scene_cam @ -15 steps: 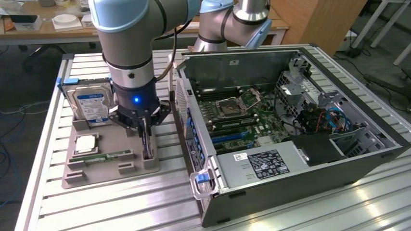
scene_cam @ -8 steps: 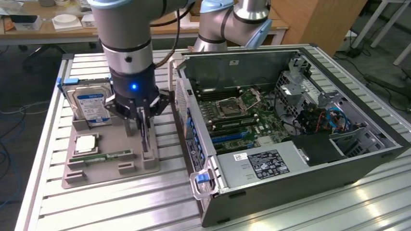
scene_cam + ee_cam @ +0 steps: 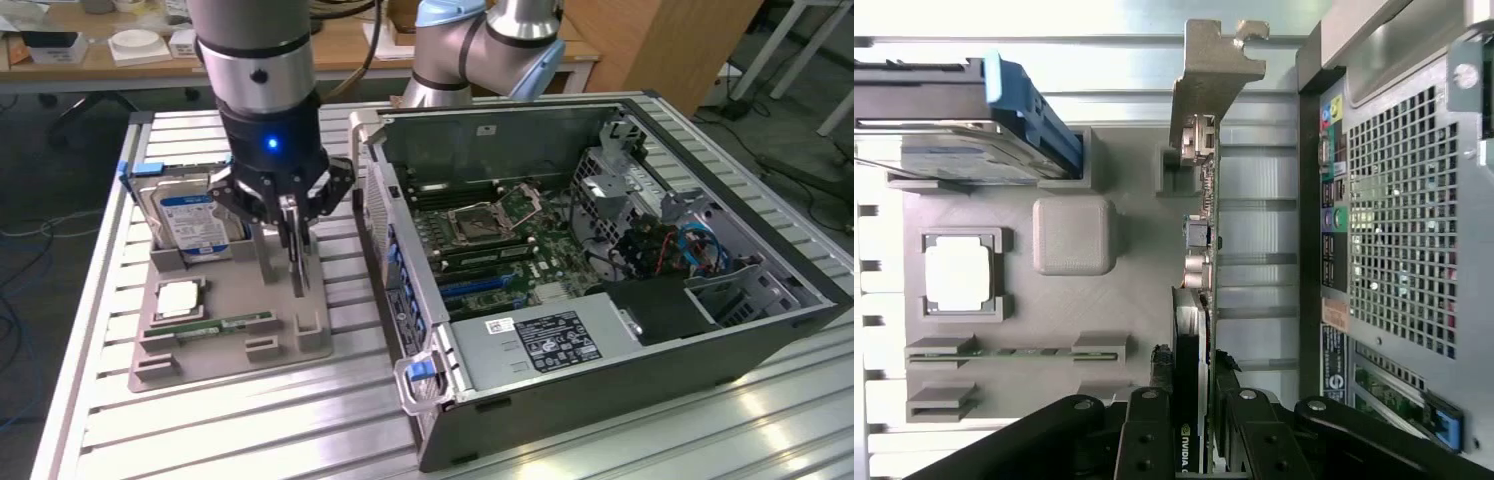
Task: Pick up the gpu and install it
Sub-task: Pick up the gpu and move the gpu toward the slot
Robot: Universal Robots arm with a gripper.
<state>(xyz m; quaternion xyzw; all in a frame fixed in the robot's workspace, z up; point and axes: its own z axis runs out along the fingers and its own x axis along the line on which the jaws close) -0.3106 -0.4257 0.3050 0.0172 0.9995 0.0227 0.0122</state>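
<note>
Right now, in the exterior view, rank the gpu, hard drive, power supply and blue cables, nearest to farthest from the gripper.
1. gpu: between the gripper's jaws, upright on the tray.
2. hard drive: same tray, toward the exterior view's left.
3. power supply: inside the case.
4. blue cables: deep in the case, exterior view's right.

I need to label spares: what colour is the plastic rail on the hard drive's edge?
Blue; the rail shows best in the wrist view.
</note>
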